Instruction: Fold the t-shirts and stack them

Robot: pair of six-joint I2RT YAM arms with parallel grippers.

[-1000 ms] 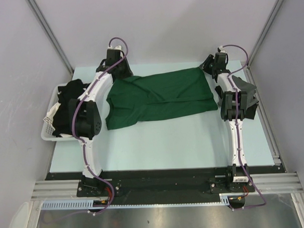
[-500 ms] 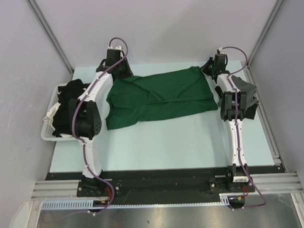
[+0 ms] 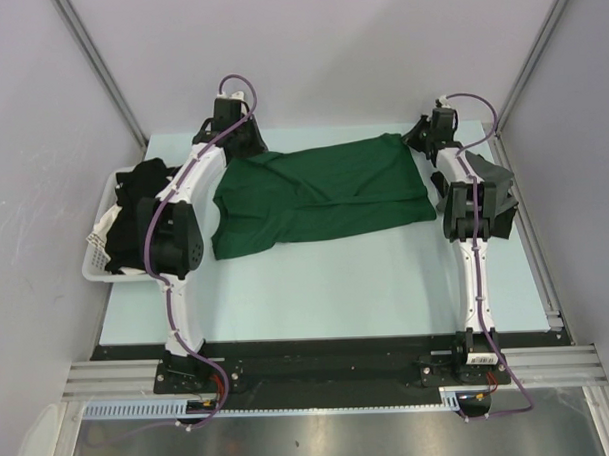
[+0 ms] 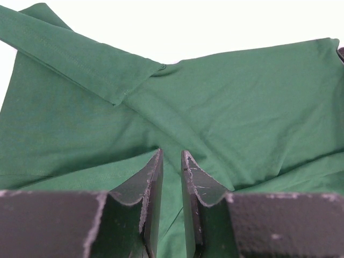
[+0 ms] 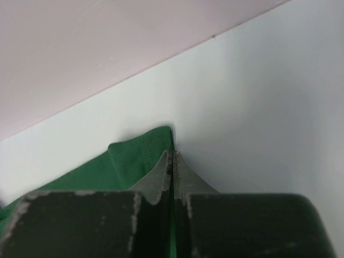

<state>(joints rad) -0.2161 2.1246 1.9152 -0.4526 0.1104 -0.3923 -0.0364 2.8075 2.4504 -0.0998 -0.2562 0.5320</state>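
The dark green t-shirt (image 3: pixel 323 192) lies spread across the middle of the table, one sleeve folded over its body (image 4: pixel 80 59). At the shirt's far left edge my left gripper (image 3: pixel 245 153) (image 4: pixel 171 154) holds its jaws narrowly apart, the gap is empty, and the fingertips hover above the cloth. My right gripper (image 3: pixel 423 140) (image 5: pixel 173 153) is at the far right corner of the shirt (image 5: pixel 137 156), jaws pressed together with a sliver of green between them. Black t-shirts (image 3: pixel 133 194) are heaped in the basket on the left.
The white slatted basket (image 3: pixel 94 261) stands at the table's left edge beside the left arm. A dark grey shape (image 3: pixel 505 176) lies behind the right arm near the right wall. The back wall rises just beyond both grippers. Bare table (image 3: pixel 337 287) lies in front of the shirt.
My right gripper's jaws have shut on the shirt's far right corner, and its wrist has shifted slightly. The left arm and the shirt have stayed put.
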